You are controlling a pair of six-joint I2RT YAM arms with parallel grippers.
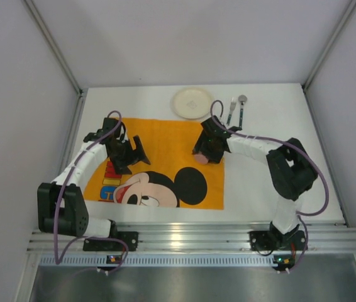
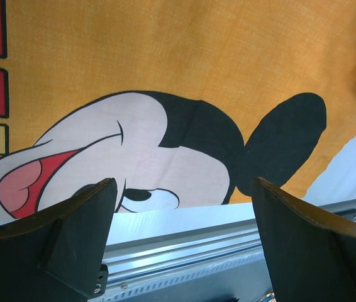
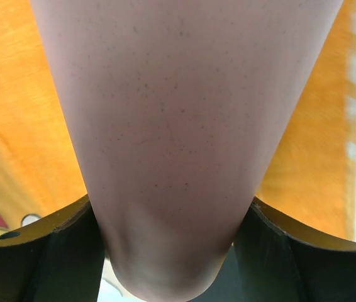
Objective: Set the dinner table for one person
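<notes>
A pink speckled cup point(image 3: 178, 126) fills the right wrist view, with my right gripper point(image 3: 170, 202) shut on its sides. From above, the cup point(image 1: 201, 159) shows just below that gripper point(image 1: 204, 151), over the right part of the orange cartoon-mouse placemat point(image 1: 165, 141). Whether the cup rests on the mat is hidden. My left gripper point(image 1: 131, 155) hovers open over the mat's left half, nothing between its fingers point(image 2: 77, 233). A cream plate point(image 1: 191, 102), a fork point(image 1: 231, 111) and a spoon point(image 1: 243, 107) lie on the white dinner table point(image 1: 278, 119) beyond the mat.
The ribbed aluminium rail point(image 1: 184, 239) runs along the near edge, where both arm bases are bolted. Grey walls close in the table on the left, right and back. A purple cable loops off each arm.
</notes>
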